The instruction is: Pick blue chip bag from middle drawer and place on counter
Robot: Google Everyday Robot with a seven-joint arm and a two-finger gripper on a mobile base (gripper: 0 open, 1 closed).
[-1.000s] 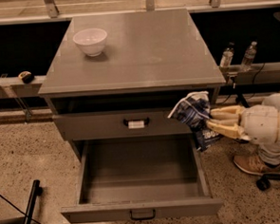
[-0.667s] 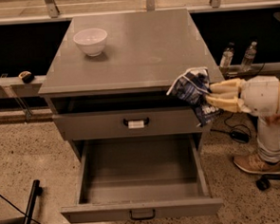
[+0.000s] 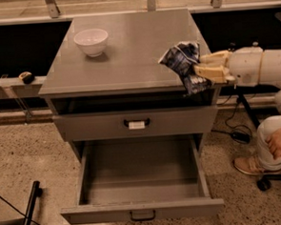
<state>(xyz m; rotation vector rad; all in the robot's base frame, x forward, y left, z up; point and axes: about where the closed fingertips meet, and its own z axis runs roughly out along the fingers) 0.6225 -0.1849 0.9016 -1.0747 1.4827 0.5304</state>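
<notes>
The gripper [image 3: 197, 66], reaching in from the right, is clamping its two tan fingers [image 3: 214, 73] on the blue chip bag [image 3: 181, 58]. The bag is hanging over the right front edge of the counter [image 3: 127, 58], its lower end drooping past the rim. The middle drawer [image 3: 141, 211] is standing pulled out and empty below. Risk: a release here is likely sending the bag off the overhang to the floor, and the crumpled foil may be slipping in a narrow pinch. Neither the bag's white print nor the white tag [image 3: 136, 125] on the upper drawer front [image 3: 84, 127] is showing readable words
</notes>
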